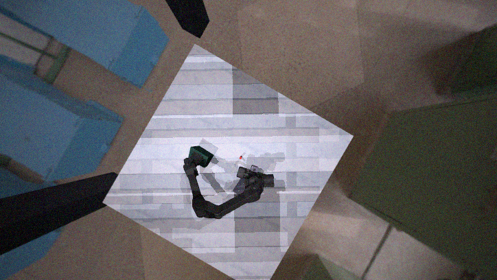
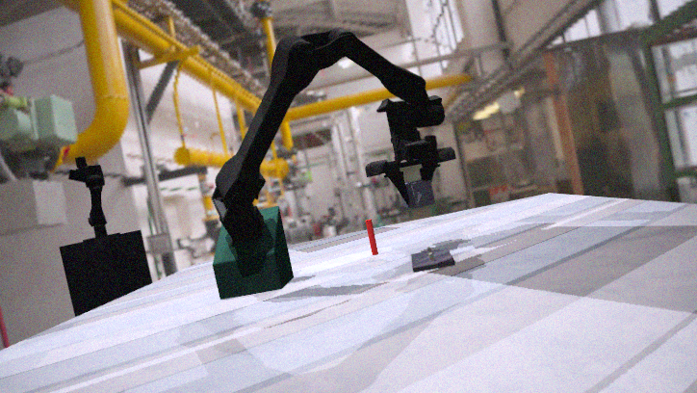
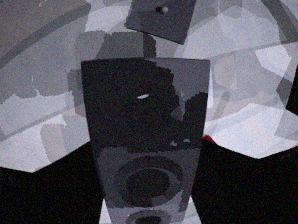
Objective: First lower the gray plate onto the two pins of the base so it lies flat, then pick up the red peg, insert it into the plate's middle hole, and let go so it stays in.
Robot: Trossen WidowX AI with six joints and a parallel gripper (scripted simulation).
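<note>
My gripper (image 2: 418,188) (image 3: 142,137) is shut on the gray plate (image 2: 421,196) (image 3: 192,75) and holds it up in the air. The plate's holed face is turned to the wrist camera; shadow darkens much of it. The gray base (image 2: 424,264) (image 1: 239,187) (image 3: 140,19) lies on the table, below the held plate and apart from it; one of its pins shows in the wrist view. The red peg (image 2: 372,238) (image 1: 240,157) stands upright on the table beside the base, and a bit of it shows in the wrist view (image 3: 209,140).
A dark green block (image 2: 253,282) (image 1: 200,156) sits at the arm's foot. The pale striped table (image 2: 600,351) (image 1: 208,79) ends at its far edge behind the peg. A black stand with a small dark arm (image 2: 104,273) is at the left in the exterior view.
</note>
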